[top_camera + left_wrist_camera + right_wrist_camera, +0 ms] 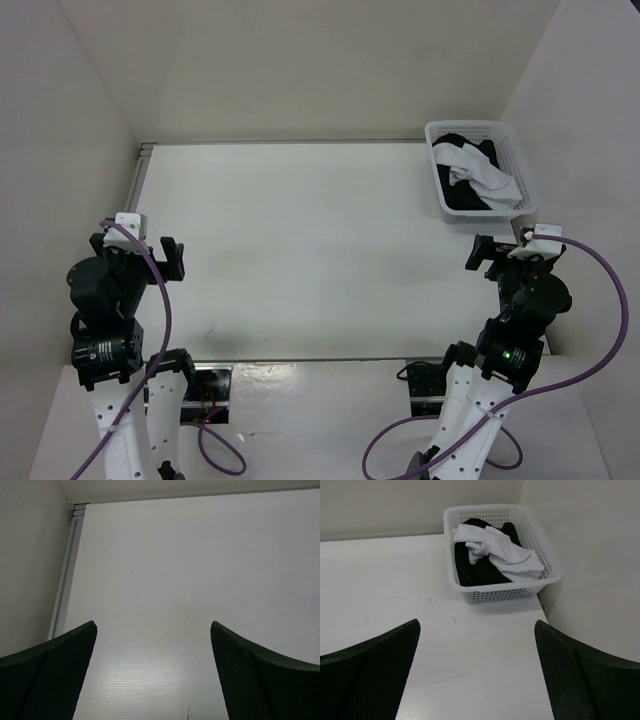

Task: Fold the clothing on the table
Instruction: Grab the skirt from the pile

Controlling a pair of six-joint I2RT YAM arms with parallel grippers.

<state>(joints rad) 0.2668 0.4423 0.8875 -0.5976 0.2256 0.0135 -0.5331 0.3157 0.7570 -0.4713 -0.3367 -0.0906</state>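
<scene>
Table [320,250]: white, with a basket [475,126] at its far right corner.
Clothing [496,551]: white and crumpled, lying on a black garment [472,571] inside the basket, not on the tabletop.
Left gripper [172,260]: jaws spread wide, holding nothing, above the table's near left side.
Right gripper [482,254]: jaws spread wide, holding nothing, at the right side, near the basket and apart from it.

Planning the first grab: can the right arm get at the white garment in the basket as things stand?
Probably yes. The white garment lies uncovered atop the black garment in the basket, ahead of the open right claw; only the basket's wall stands between.
</scene>
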